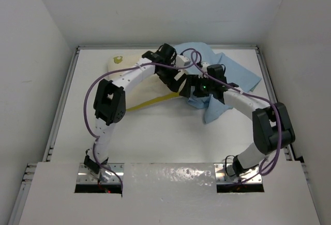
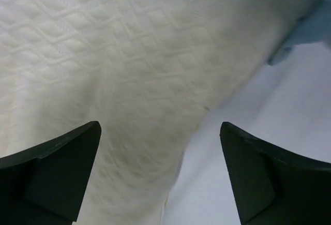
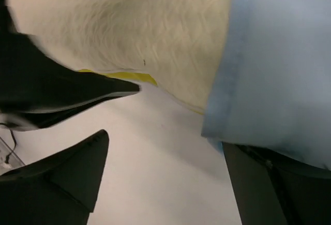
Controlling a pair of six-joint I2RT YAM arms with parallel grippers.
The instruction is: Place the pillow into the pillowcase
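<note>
The cream pillow [image 1: 146, 90] with a yellow edge band lies at the back of the table, its right end beside or under the light blue pillowcase [image 1: 239, 77]. My left gripper [image 1: 176, 83] reaches over the pillow and is open. In the left wrist view the left gripper [image 2: 160, 126] hovers over the pillow's [image 2: 119, 64] near edge, with a pillowcase corner [image 2: 305, 28] at top right. My right gripper [image 1: 199, 91] is open. In the right wrist view the right gripper [image 3: 165, 139] is low by the pillow [image 3: 160, 23], and the pillowcase [image 3: 279, 64] edge drapes over its right finger [image 3: 279, 189].
The white table [image 1: 170, 132] is walled in by white panels on three sides. The left gripper's black fingers [image 3: 77, 93] show close by in the right wrist view. Purple cables [image 1: 93, 95] loop along both arms.
</note>
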